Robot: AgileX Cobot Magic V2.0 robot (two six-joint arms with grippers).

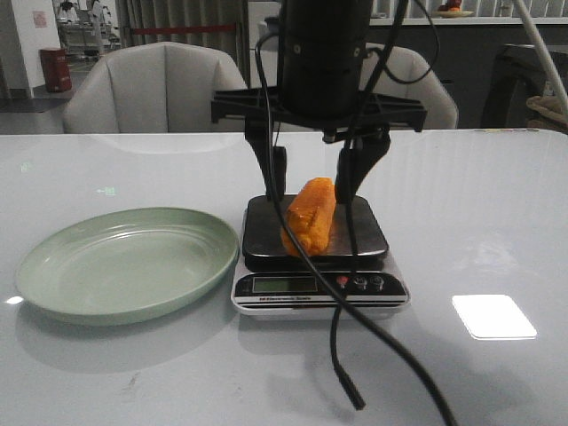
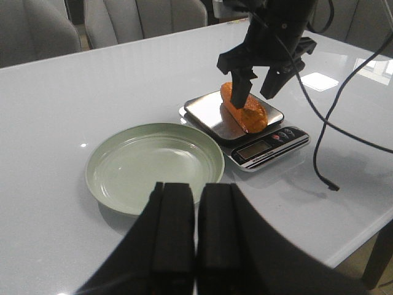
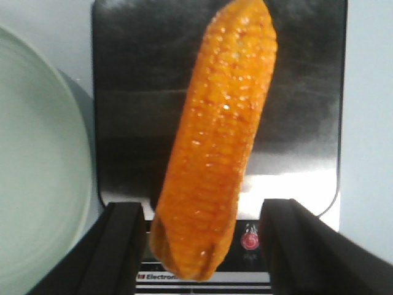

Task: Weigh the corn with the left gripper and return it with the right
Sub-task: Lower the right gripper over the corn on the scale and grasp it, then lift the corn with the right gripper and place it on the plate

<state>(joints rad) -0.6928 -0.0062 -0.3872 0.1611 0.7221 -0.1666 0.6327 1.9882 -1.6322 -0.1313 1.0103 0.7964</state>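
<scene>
Nearest to me on the white bench (image 1: pixel 497 222) sits a pale green plate (image 1: pixel 124 266), round and shallow. Just to its right stands a small kitchen scale (image 1: pixel 318 257) with a dark steel platform, a grey display and three small buttons along its front edge.

The corn (image 1: pixel 311 216), an orange-yellow cob, lies lengthwise on the scale platform, one end pointing toward me and overhanging the front of the platform a little.

My right gripper (image 1: pixel 315 173) hangs straight down over the scale. Its two black fingers are spread apart, one on each side of the cob. From the right wrist camera I see the corn (image 3: pixel 218 141) between the fingers (image 3: pixel 120 246) with a clear gap on both sides, so nothing is pinching it. Whether the fingertips touch the platform I cannot tell. A loose black cable (image 1: pixel 355 355) trails down from this arm in front of the scale.

My left gripper (image 2: pixel 196 233) is held well back from the scale, above the bench on the near side of the plate, its two broad fingers pressed together with nothing between them.

Beyond the bench stand pale grey chairs (image 1: pixel 151 89).
</scene>
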